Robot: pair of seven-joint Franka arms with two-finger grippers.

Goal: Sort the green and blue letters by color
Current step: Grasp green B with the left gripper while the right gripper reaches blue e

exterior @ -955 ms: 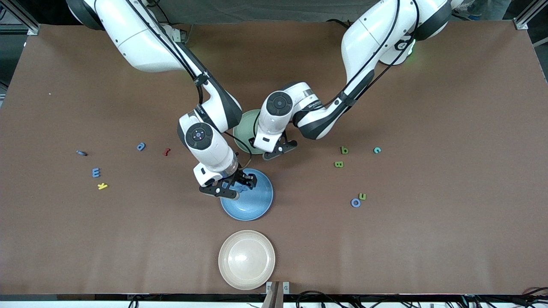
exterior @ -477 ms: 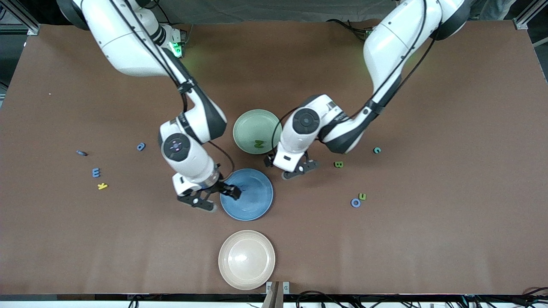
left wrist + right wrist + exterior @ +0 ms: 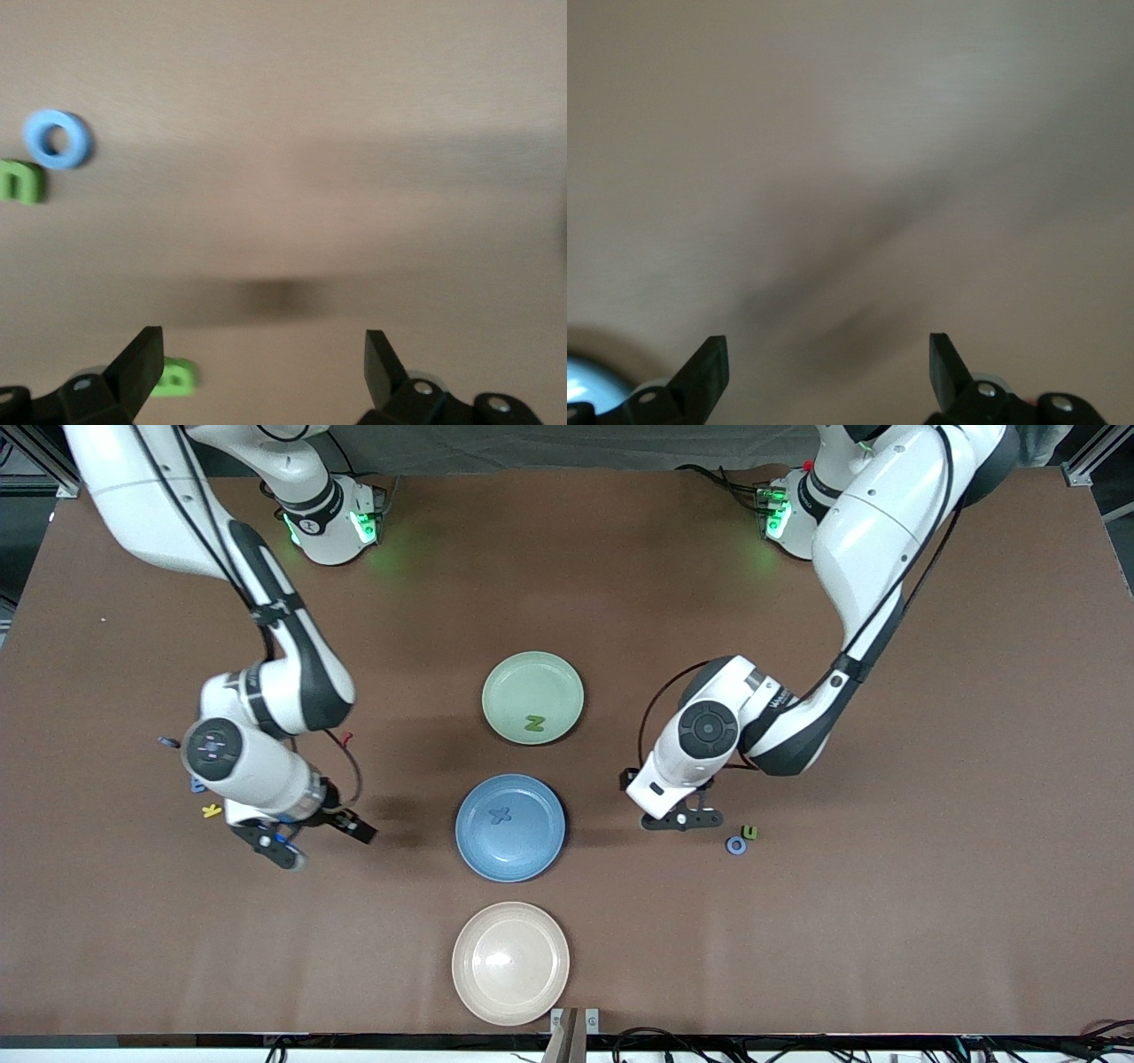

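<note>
Brown table (image 3: pixel 886 921) fills the front view. Three plates run down the middle of the frame:
- green plate (image 3: pixel 532 682) in the upper centre, with a green letter N (image 3: pixel 534 723) in it
- blue plate (image 3: pixel 523 841) at centre, with a blue letter X (image 3: pixel 500 814) in it
- cream plate (image 3: pixel 510 963) in the lower centre, with nothing in it

Both arms are spread out to their own ends of the table.

Right gripper (image 3: pixel 321 843) is well above bare table toward the right arm's end, level with the blue plate. Jaws are wide apart and hold nothing, as the right wrist view (image 3: pixel 828 359) confirms. Just beside it are the yellow k (image 3: pixel 211 810) and a blue piece (image 3: pixel 197 786) mostly hidden under the wrist. A darker blue piece (image 3: pixel 166 741) sits a bit higher in the frame.

Left gripper (image 3: pixel 682 821) is over the table toward the left arm's end — fingers also spread and empty.

Key relation: blue ring o (image 3: pixel 735 845) and small green letter (image 3: pixel 749 832) touch or nearly touch. They lie just beside the left gripper, further toward the left arm's end and slightly lower in the frame. The left arm is clearly the nearer one.

The left wrist view shows the ring (image 3: pixel 58 139) and that green letter (image 3: pixel 19 181) off to one side of the open fingers (image 3: pixel 142 359), not between them. Another green piece (image 3: pixel 173 376) is right by one fingertip. My guess is the gripper needs a short sideways shift before descending on any of them. The ring has no long axis, so any approach angle would do.
</note>
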